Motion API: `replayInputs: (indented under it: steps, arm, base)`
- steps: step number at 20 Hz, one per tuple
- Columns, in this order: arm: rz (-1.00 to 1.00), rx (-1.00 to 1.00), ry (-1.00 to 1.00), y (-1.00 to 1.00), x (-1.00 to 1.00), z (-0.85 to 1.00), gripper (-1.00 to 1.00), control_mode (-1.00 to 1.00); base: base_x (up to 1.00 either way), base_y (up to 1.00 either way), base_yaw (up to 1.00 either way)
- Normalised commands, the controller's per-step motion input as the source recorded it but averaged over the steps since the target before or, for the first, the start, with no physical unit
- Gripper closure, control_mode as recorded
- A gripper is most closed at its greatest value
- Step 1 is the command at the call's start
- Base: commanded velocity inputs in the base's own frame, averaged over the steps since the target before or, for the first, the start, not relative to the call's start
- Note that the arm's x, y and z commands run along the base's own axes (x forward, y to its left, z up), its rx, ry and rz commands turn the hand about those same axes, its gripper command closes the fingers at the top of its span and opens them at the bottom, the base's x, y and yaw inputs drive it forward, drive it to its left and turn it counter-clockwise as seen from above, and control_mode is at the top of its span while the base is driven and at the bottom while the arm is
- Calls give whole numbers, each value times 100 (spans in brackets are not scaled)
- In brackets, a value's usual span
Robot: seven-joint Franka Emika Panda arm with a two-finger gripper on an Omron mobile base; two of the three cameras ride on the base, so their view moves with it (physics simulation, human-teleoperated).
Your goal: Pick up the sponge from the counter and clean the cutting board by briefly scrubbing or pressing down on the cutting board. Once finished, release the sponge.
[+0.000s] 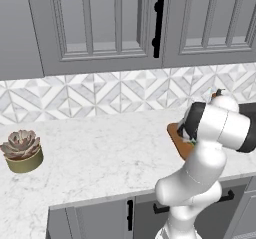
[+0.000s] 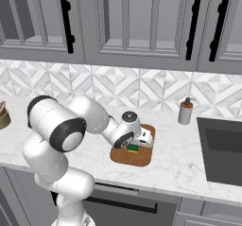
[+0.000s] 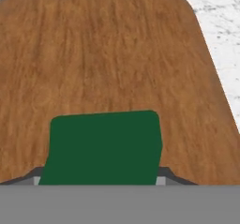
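Note:
The reddish-brown cutting board (image 2: 137,160) lies on the white marble counter (image 2: 179,168), to the left of the sink. My gripper (image 2: 137,143) is low over the board's middle and shut on the sponge (image 2: 133,148), whose yellow layer rests against the wood. In the hand view the sponge's dark green top (image 3: 105,145) sits between my two fingertips, with the board (image 3: 117,54) stretching away behind it. In the left base view my own arm covers most of the board, and only its left corner (image 1: 175,135) shows.
A soap dispenser (image 2: 185,110) stands at the backsplash right of the board. A dark sink (image 2: 222,149) is set into the counter further right. A potted succulent (image 1: 21,150) sits far left. Upper cabinets hang above.

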Motion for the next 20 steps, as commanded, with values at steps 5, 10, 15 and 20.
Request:
replayInputs:
  steps: [5, 10, 15, 20]
  arm:
    - [-7, -3, 0, -27, -3, -46, 100, -100]
    - [-6, -3, 0, 0, -7, -96, 100, -100]
    - [-1, 1, -5, -2, 21, -6, 100, -100]
    - [0, 2, -8, -1, 60, 16, 100, -100]
  base:
    - [0, 0, 0]
    - [0, 0, 0]
    - [0, 0, 0]
    - [0, 0, 0]
